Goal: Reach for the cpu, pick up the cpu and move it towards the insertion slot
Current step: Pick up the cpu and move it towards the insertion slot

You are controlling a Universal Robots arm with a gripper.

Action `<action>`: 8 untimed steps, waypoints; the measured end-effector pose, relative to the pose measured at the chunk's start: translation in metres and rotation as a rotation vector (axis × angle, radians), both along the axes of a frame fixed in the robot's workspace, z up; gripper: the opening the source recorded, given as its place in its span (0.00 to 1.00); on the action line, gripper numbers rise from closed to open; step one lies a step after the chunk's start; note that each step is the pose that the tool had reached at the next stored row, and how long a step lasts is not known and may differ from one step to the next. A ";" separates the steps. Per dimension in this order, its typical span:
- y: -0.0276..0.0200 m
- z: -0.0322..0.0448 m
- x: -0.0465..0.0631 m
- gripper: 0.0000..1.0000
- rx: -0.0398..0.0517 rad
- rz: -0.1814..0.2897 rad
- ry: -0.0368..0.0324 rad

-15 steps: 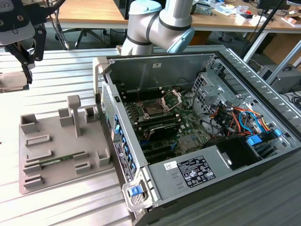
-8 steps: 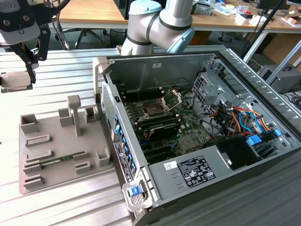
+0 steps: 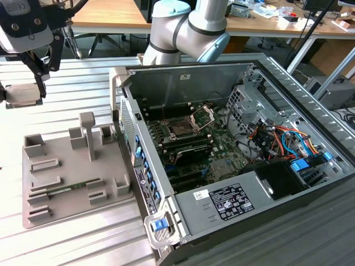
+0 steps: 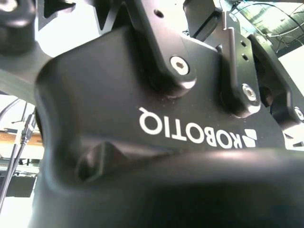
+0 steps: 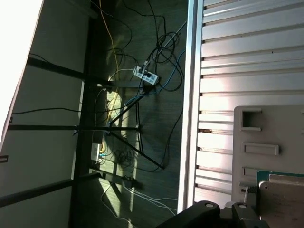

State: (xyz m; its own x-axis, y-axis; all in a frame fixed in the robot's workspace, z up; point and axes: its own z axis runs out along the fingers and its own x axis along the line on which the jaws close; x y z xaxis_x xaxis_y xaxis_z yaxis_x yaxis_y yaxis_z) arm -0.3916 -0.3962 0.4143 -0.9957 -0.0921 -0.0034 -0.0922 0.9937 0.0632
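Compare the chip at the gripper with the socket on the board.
The chip is pale and silvery; the socket has a dark centre. The chip is held in the gripper, outside the case; the socket lies in the green board inside it. The socket has a metal frame; the chip is bare. Both are square.

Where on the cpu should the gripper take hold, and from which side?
Grip two opposite thin edges, coming down from above. The cpu is a thin flat square held level, so only its rim gives parallel faces; the broad top offers nothing to pinch. The gripper appears shut on it this way, clear of the grey tray.
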 end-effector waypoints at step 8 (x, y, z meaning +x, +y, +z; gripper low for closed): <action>0.0000 0.0000 0.005 0.54 0.0000 0.000 0.0000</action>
State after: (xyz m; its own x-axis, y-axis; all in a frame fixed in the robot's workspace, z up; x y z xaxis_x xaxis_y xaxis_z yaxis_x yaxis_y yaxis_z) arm -0.3862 -0.3962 0.4143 -0.9957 -0.0922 -0.0034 -0.0922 0.9937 0.0631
